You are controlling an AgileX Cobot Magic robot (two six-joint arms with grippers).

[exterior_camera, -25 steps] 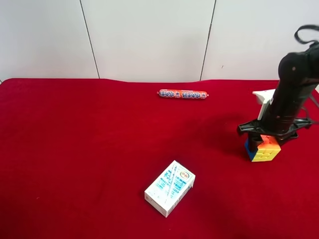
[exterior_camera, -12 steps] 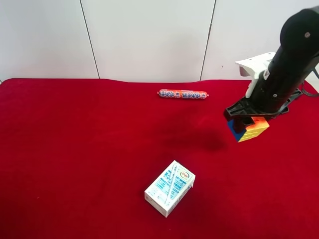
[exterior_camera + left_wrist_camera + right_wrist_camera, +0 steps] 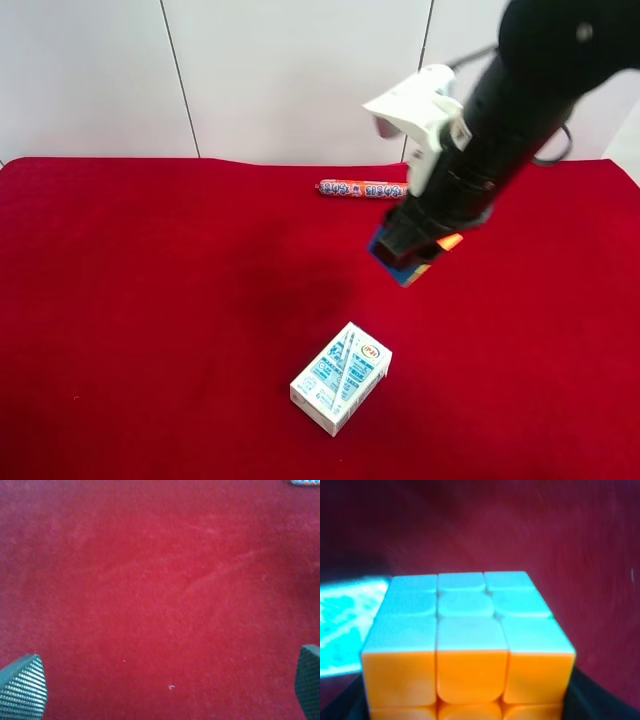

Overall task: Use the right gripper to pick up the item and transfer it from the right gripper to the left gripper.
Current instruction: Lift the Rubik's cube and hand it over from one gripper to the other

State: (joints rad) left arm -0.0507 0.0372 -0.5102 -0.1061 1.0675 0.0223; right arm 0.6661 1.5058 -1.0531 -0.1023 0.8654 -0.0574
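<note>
My right gripper (image 3: 412, 250), a black claw on a thick black arm with a white bracket (image 3: 420, 110), is shut on the puzzle cube (image 3: 415, 258) and holds it in the air above the red cloth, between the sausage stick and the carton. The cube fills the right wrist view (image 3: 467, 645), showing orange and pale blue-green faces. My left gripper (image 3: 165, 687) is open: only its two ribbed fingertips (image 3: 22, 687) show at the edges of the left wrist view, over bare red cloth. The left arm is out of the exterior high view.
A white-and-teal carton (image 3: 340, 377) lies on the red cloth (image 3: 150, 300) at front centre; it also shows in the right wrist view (image 3: 345, 625). An orange sausage stick (image 3: 362, 189) lies near the back edge. White wall panels stand behind the table.
My right gripper has lifted the cube off the cloth at the right and carried it up and leftward toward the table's middle. The carton and sausage stick have not moved.
</note>
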